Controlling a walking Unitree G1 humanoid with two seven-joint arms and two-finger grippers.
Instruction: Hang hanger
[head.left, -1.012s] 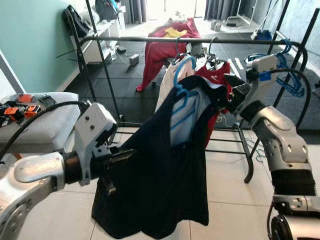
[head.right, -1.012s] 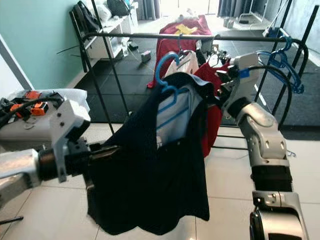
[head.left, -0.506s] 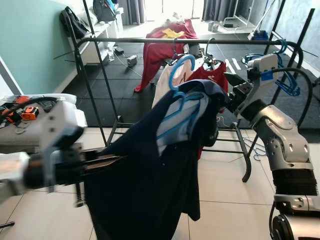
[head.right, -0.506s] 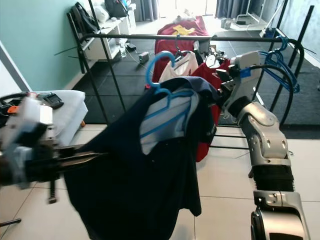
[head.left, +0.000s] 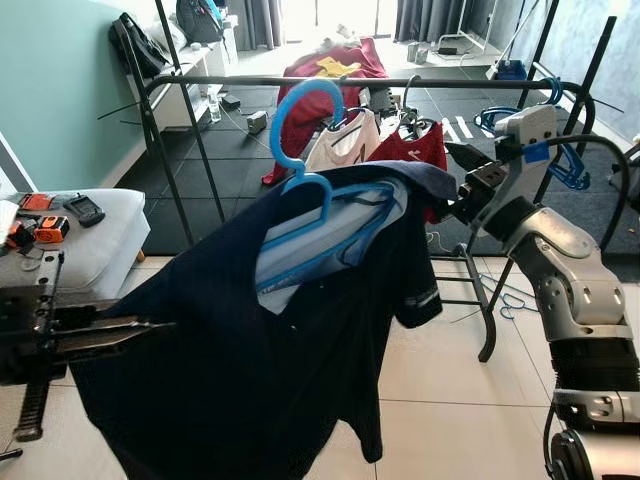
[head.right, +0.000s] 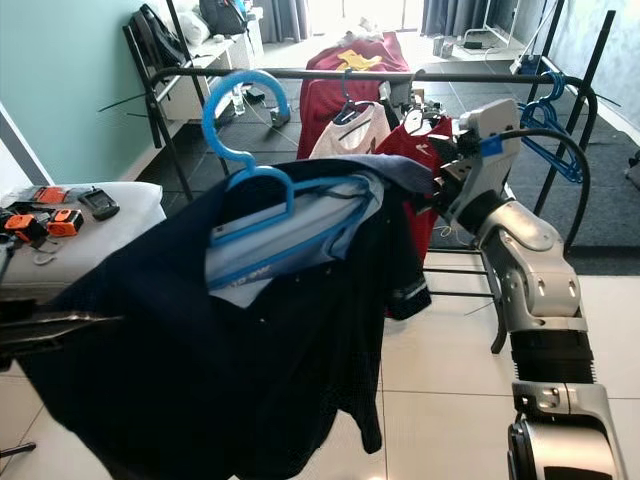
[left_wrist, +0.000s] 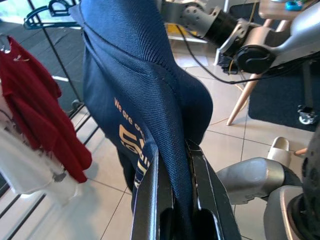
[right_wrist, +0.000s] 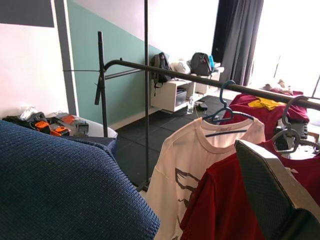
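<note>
A light blue hanger (head.left: 300, 110) carries a navy shirt (head.left: 300, 340), spread wide and tilted in front of the black rack rail (head.left: 400, 82). Its hook stands just below the rail, free of it. My left gripper (left_wrist: 172, 150) is low on the left, shut on the shirt's sleeve; navy cloth is pinched between its fingers (left_wrist: 150, 200). My right gripper (head.left: 458, 190) is at the shirt's other shoulder, just under the rail. In the right wrist view, navy cloth (right_wrist: 60, 185) drapes over one side and the other finger (right_wrist: 270, 185) stands well apart.
A white shirt (head.left: 345, 145) and a red shirt (head.left: 410, 150) hang on the rail behind the navy one. Spare blue hangers (head.left: 520, 115) sit at the rail's right end. A grey padded bench (head.left: 90, 250) with small orange tools stands on the left. Tiled floor lies below.
My left gripper has drawn the sleeve out to the left, spreading the shirt. The hanger has tilted and its hook has swung left and up. The right gripper has barely moved.
</note>
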